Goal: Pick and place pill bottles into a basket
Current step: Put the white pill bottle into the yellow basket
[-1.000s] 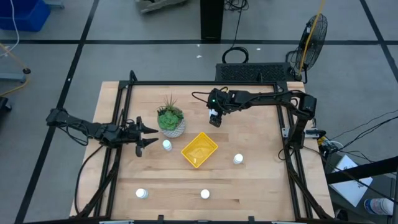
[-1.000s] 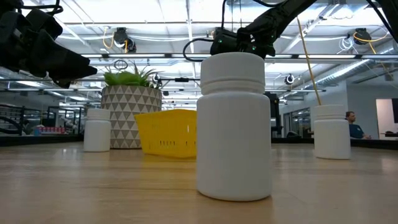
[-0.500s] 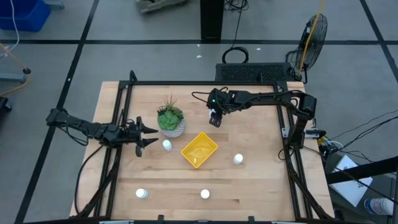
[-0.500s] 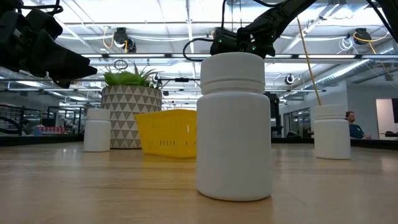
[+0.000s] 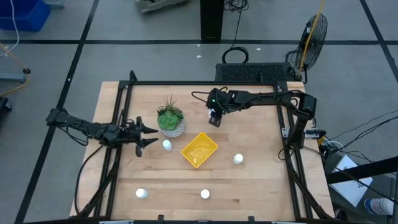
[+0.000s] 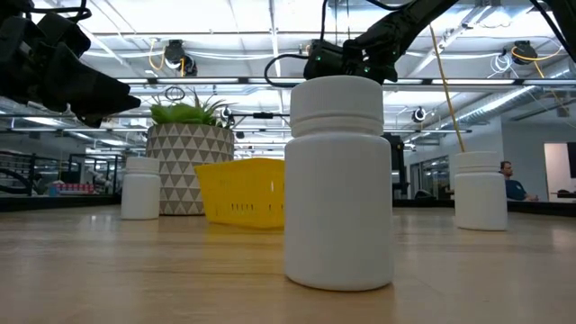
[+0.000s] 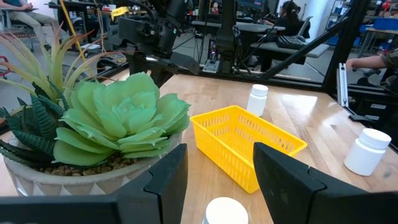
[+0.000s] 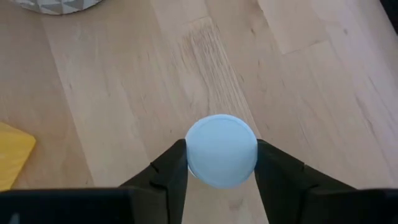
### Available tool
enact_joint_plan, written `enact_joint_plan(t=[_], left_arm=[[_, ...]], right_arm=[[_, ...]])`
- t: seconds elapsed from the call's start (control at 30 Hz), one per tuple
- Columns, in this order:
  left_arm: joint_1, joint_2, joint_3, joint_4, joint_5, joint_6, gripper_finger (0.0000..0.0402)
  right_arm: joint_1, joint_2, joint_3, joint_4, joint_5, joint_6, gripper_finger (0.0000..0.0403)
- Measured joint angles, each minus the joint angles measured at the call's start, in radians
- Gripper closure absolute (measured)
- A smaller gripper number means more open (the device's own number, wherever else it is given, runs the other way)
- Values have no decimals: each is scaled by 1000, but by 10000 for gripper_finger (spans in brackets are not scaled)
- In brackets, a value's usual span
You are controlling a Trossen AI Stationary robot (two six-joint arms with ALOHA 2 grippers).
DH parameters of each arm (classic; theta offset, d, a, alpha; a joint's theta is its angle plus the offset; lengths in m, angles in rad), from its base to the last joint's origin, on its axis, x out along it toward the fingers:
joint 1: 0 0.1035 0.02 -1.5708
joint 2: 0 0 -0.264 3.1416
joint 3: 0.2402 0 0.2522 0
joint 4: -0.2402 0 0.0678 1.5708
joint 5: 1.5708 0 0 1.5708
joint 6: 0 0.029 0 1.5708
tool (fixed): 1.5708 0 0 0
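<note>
The yellow basket [image 5: 199, 149] lies mid-table. My right gripper [image 5: 214, 118] hangs beyond the basket's far side, shut on a white pill bottle [image 8: 222, 149] that the gripper hides in the high view. My left gripper [image 5: 151, 135] is open at the table's left, fingers level. Another pill bottle [image 5: 166, 145] stands on its base just ahead of them, its cap [image 7: 225, 211] low between the fingers in the left wrist view. More bottles stand right of the basket [image 5: 238, 159] and near the front edge [image 5: 142, 193] [image 5: 204, 194]. My right gripper pinches the bottle between its two fingers, one on each side of the round cap [image 8: 191, 157]. The fingers [image 8: 168, 171] come from above and point down. The bottle stays upright; whether its base is on the table I cannot tell.
A white patterned pot with a green plant [image 5: 171, 123] stands between my left gripper and the basket's far left. A black frame [image 5: 186, 84] runs along the table's far edge and sides. Bare wood lies around the basket.
</note>
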Motion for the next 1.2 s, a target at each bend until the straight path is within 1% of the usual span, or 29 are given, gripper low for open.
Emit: enact_joint_plan(t=[0.2,0.47,0.63,0.8,1.03,1.13,1.2], left_arm=[[0,0,0,0,0,0,215],[0,0,0,0,0,0,215],[0,0,0,0,0,-1,215],[0,0,0,0,0,-6,215],[0,0,0,0,0,-6,215],[0,0,0,0,0,-6,215],[0,0,0,0,0,-5,215]], right_arm=[[16,-10,-1,52,1,-26,259],[80,-102,-1,77,-1,-36,259],[153,-183,-1,79,1,-19,259],[247,-237,-1,79,4,7,259],[374,-247,0,85,14,35,259],[417,-247,0,84,62,40,259],[435,-247,0,85,64,53,259]])
